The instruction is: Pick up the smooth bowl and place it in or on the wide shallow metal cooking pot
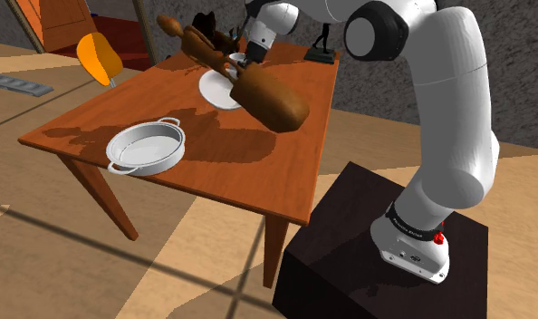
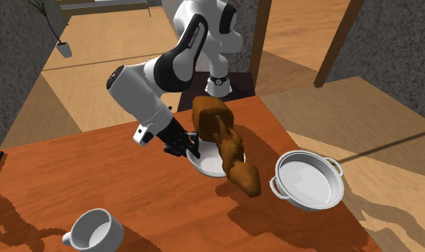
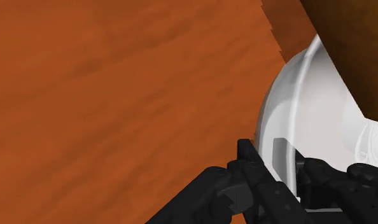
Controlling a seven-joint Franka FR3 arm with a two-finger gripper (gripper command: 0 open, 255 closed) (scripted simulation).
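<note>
**Rim pinched, pot well off to the side**

Going from the shoulder view's left, the wide shallow pot (image 1: 147,148) stood alone on the table (image 1: 258,181), well apart from everything else. Further right lay the white bowl (image 1: 215,89), with my end effector (image 1: 244,62) down at its rim. Just right of that, a big brown lump (image 1: 274,101) overlapped the bowl's edge. In the wrist view my two fingers (image 3: 250,167) were clenched on the bowl's wall, one outside and one inside, with the white rim filling the gap between them.

I judged the bowl stiff, light and slick. Its smooth, thin wall could slip or swing in a one-sided pinch, so the rim wanted seating deep between the pads and the lift wanted to be slow.

I could not make out whether the brown lump rested on the bowl or merely beside it, since it covered part of the bowl. The bowl's underside was hidden too, so I could not tell whether it was clear of the table.
</note>
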